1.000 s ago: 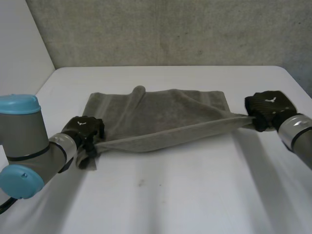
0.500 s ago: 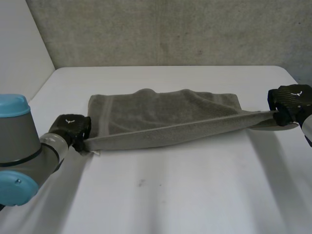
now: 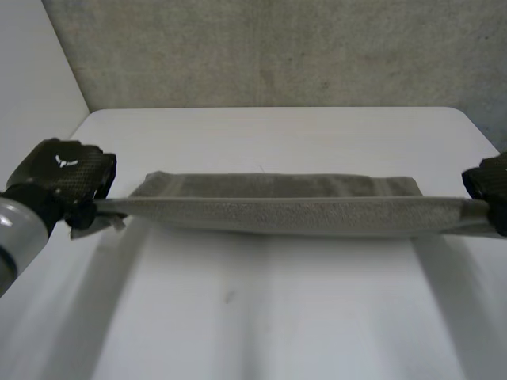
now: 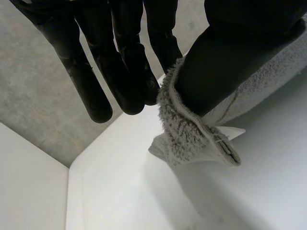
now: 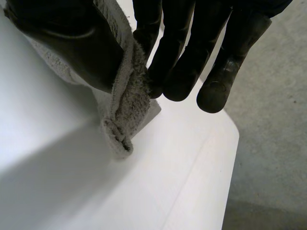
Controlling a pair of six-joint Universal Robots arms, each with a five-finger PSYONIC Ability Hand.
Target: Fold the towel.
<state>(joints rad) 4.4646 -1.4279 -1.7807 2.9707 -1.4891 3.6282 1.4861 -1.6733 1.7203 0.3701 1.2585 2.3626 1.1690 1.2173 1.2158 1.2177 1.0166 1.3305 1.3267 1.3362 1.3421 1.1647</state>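
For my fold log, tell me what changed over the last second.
Both hands moved apart: the left hand leftward, the right hand rightward. The lifted edge of the towel, slack and slanted before, is now taut and level between them; the hump at its far edge is gone. Unchanged: each hand pinches a corner; the far edge lies on the table.

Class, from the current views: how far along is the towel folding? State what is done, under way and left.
Done: left hand and right hand each pinch a near corner of the towel. In hand: that edge is stretched straight between them above the table, the far part lying flat. Left: probably carrying it to the far edge, laying it down, releasing.
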